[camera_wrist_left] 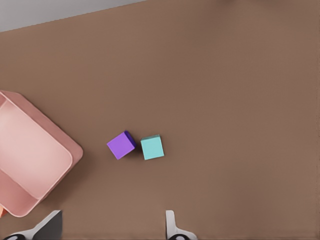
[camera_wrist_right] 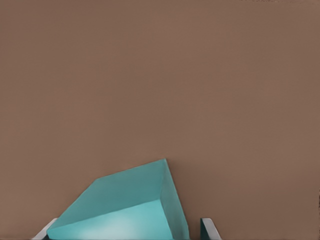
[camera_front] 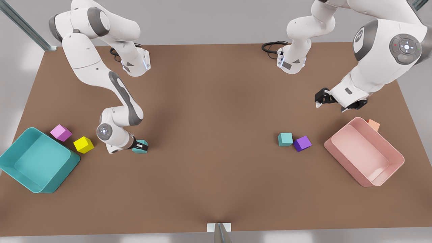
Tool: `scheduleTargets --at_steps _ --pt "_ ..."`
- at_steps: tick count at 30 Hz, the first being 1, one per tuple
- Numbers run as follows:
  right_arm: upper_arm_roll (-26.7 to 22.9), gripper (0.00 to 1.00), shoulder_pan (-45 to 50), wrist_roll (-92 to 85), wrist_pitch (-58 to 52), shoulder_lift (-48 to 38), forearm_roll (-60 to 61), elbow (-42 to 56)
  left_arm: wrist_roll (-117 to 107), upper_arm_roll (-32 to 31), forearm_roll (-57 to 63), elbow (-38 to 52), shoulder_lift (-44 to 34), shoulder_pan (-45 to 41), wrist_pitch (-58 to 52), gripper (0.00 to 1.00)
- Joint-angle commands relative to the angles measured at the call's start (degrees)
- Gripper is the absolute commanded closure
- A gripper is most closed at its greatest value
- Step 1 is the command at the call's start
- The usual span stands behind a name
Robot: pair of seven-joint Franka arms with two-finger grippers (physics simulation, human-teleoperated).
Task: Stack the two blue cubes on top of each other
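One blue cube (camera_front: pixel 140 148) rests on the table at the front view's left. My right gripper (camera_front: pixel 139 145) is down at it, open, with a finger on either side; a small gap shows beside one finger. Up close, this cube (camera_wrist_right: pixel 125 200) fills the space between the right gripper's (camera_wrist_right: pixel 127 229) fingers. The other blue cube (camera_front: pixel 285 139) sits right of centre, next to a purple cube (camera_front: pixel 302 143). My left gripper (camera_front: pixel 321 100) hovers open above the table at the far right, apart from both. Below the left gripper (camera_wrist_left: pixel 114 226) lie that blue cube (camera_wrist_left: pixel 152 148) and the purple cube (camera_wrist_left: pixel 121 145).
A large teal bin (camera_front: pixel 20 170) stands at the front view's left, with a pink cube (camera_front: pixel 61 132) and a yellow cube (camera_front: pixel 83 144) beside it. A pink bin (camera_front: pixel 393 170) stands at the right, with an orange cube (camera_front: pixel 374 124) behind it.
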Motion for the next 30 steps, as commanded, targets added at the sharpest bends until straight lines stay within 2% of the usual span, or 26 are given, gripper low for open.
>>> scheduleTargets --at_steps 1,2,3,4,15,16,17,21,23,27,30 --pt "0.04 0.0 0.0 -8.37 -0.06 0.15 -2.16 0.03 -8.01 -0.07 0.19 0.1 0.39 0.2 -0.7 0.0" --pt "0.04 0.0 0.0 -8.37 -0.14 0.24 -3.22 0.03 -7.48 1.15 0.19 0.09 1.09 -0.14 -0.61 0.0" --pt "0.04 0.0 0.09 -8.46 -0.14 0.24 -3.31 0.03 -3.72 18.49 -1.82 0.1 0.74 -13.46 -0.61 0.0" --pt "0.04 0.0 0.0 -10.3 -0.14 0.5 -3.31 0.03 -3.08 21.46 -3.85 -0.26 -0.05 -15.97 -0.7 0.0" --pt "0.04 0.0 0.0 -10.48 0.39 2.7 -5.07 0.56 -2.82 20.06 -3.59 -0.08 0.12 -16.24 -0.26 0.0" --pt "0.04 0.08 0.0 -10.39 0.39 2.7 -5.07 0.47 -2.82 19.71 -3.68 -0.08 0.21 -16.24 -0.17 0.0" --pt "0.04 0.21 -0.08 -10.3 0.3 2.44 -5.07 0.47 -2.91 19.44 -3.77 -0.17 0.3 -16.15 -0.08 0.0" --pt "0.12 0.23 -0.35 -10.48 -0.67 1.03 -4.98 0.21 -2.91 19.35 -3.33 -0.61 0.47 -16.32 0.09 0.0" --pt "0.3 0.36 -0.35 -10.39 -2.51 -0.64 -4.98 -0.14 -3.34 17.51 -3.15 -0.87 1.88 -18.52 2.37 0.0" --pt "1.79 0.49 -0.08 -10.39 -8.49 -4.86 -4.72 -0.06 -6.68 17.42 -2.62 -1.05 10.75 -20.54 11.95 0.0" --pt "7.59 0.5 1.84 -10.13 -13.58 -9.51 -4.1 0.56 -7.21 17.42 -2.62 -1.05 13.22 -21.33 14.33 0.0"
